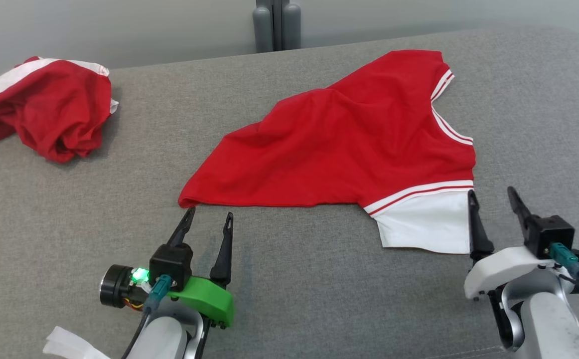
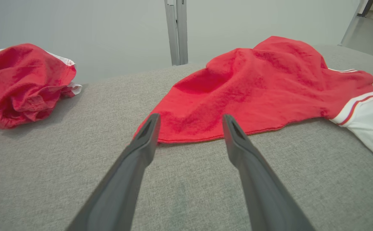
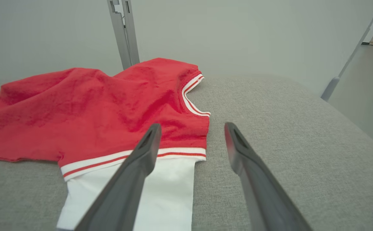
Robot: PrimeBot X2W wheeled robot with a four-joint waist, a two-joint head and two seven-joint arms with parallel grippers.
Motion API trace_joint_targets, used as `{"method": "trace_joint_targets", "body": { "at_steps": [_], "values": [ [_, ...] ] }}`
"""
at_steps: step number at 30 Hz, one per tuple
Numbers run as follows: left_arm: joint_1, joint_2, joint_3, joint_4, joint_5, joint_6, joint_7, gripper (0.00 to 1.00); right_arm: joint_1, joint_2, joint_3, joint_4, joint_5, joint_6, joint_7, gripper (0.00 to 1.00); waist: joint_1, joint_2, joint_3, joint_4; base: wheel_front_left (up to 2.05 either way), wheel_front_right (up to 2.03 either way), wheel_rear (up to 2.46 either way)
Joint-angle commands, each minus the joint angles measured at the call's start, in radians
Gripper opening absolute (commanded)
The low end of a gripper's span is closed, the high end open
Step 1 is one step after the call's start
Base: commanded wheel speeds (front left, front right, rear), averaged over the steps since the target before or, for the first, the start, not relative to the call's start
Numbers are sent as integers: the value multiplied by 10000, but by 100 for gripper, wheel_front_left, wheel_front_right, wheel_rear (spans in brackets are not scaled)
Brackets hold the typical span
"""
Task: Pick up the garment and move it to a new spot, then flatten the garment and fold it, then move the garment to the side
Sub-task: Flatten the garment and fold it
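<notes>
Head view: the red shirt (image 1: 349,144) lies rumpled at centre-right of the grey worktop (image 1: 319,299). The left pincer (image 1: 209,213), wide and empty, sits just below its hem corner. The right pincer (image 1: 491,191), equally wide, straddles the white sleeve (image 1: 424,224) edge. Pinch both low, then draw apart evenly.

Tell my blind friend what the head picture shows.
A red-and-white garment lies spread on a grey surface. The left gripper and right gripper, both open, sit at its near edge; a crumpled garment lies far left.
</notes>
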Motion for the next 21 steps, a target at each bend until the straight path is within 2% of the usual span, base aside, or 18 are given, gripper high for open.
{"method": "trace_joint_targets", "body": {
  "at_steps": [1,5,10,15,17,18,19,21],
  "values": [
    [209,-44,159,-104,-60,-29,-5,100,140,-2,144,190,111,-17,135,100,0,0,-57,110,0,0,0],
    [322,-149,548,-420,-35,-21,-7,100,-88,-174,124,792,-101,-17,443,100,0,0,-55,362,0,0,0],
    [454,-276,901,-806,66,-77,-5,100,-647,-632,-511,1983,-448,-17,917,100,0,0,35,841,0,0,0],
    [623,-323,1194,-1026,190,-101,-7,100,-1327,-996,-469,3394,-157,-17,1565,100,0,0,146,1267,0,0,0],
    [702,-335,1331,-1063,219,-111,-5,100,-1565,-956,-239,3840,276,-17,1727,100,0,0,152,1358,0,0,0],
    [733,-342,1398,-1092,248,-136,-5,100,-1689,-968,-130,4034,550,-17,1781,80,0,0,148,1390,0,0,0],
    [761,-350,1438,-1110,276,-138,-7,100,-1760,-1021,-19,4168,706,-17,1799,42,0,0,142,1410,0,0,0],
    [854,-363,1500,-1120,313,-185,-5,100,-1872,-1174,220,4467,1001,-17,1737,0,0,0,105,1437,0,0,0]
  ]
}}
